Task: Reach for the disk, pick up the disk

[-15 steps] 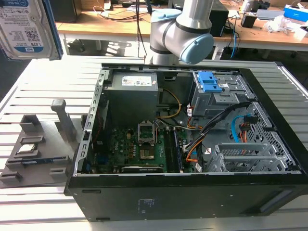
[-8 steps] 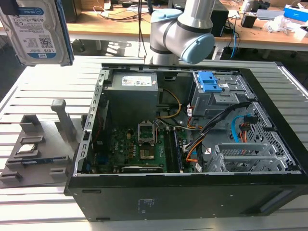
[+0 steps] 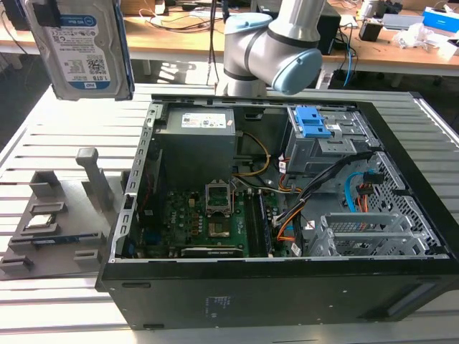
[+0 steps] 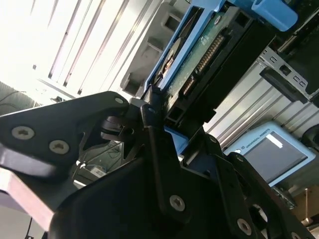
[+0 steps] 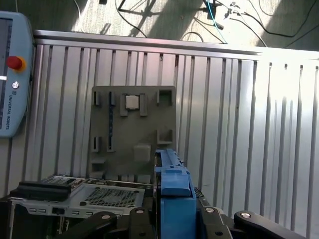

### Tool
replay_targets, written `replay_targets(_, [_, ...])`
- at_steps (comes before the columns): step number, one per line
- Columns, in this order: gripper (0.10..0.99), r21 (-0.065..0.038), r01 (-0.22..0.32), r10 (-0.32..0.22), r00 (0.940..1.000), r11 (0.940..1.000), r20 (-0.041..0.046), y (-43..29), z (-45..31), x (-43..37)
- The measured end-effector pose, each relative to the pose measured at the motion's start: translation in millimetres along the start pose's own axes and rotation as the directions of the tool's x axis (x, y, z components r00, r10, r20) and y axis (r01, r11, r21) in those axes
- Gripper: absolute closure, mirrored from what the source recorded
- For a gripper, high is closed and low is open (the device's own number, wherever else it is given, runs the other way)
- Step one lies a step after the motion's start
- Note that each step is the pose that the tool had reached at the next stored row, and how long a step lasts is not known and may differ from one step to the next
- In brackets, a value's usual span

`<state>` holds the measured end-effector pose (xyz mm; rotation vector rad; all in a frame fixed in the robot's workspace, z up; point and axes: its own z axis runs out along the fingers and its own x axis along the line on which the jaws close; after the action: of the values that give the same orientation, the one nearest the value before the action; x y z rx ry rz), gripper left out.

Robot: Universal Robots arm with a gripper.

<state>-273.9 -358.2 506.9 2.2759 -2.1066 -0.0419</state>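
Between the fingers of the claw (image 5: 175, 224) sits the disk (image 3: 84, 54); the claw is closed tight on the disk's blue-framed edge, so the disk hangs in the air, clear of everything else. In the exterior view the disk is held on its edge, high up at the exterior view's left; its silver face and its white-and-blue label point at the camera. In the second wrist view its green board side and blue frame stick out past the claw's dark fingers (image 4: 155, 129). Far under the claw lies the table (image 5: 239, 124) of silver slats; on it, right under the claw, rests a flat grey tray (image 5: 132, 129) with small blocks and slots. Next to the tray, also lower than the claw, stands the big black computer case (image 3: 287, 287); it is open, with wires and a green board inside. Beyond the tray, at the table's edge, lies a grey control tablet (image 5: 12, 74) with a red button.
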Motion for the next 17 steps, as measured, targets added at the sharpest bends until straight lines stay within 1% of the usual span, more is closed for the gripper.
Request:
replay_targets(1, [0.718, 0.0, 0.0, 0.0, 1.0, 1.0, 0.0001, -5.9, -0.1, 0.4])
replay_targets(2, [0.718, 0.0, 0.0, 0.0, 1.0, 1.0, 0.0001, -14.3, -0.3, 1.1])
replay_targets(4, [0.718, 0.0, 0.0, 0.0, 1.0, 1.0, 0.0001, -22.9, -0.6, 1.8])
replay_targets(7, [0.718, 0.0, 0.0, 0.0, 1.0, 1.0, 0.0001, -39.2, -1.1, 2.9])
replay_targets(14, [0.718, -0.001, 0.0, 0.0, 1.0, 1.0, 0.0002, -70.4, -2.2, 5.0])
replay_targets(15, [0.718, -0.001, 0.0, 0.0, 1.0, 1.0, 0.0001, -79.7, -2.6, 5.6])
replay_targets(17, [0.718, -0.001, 0.0, 0.0, 1.0, 1.0, 0.0002, -95.0, -3.1, 6.7])
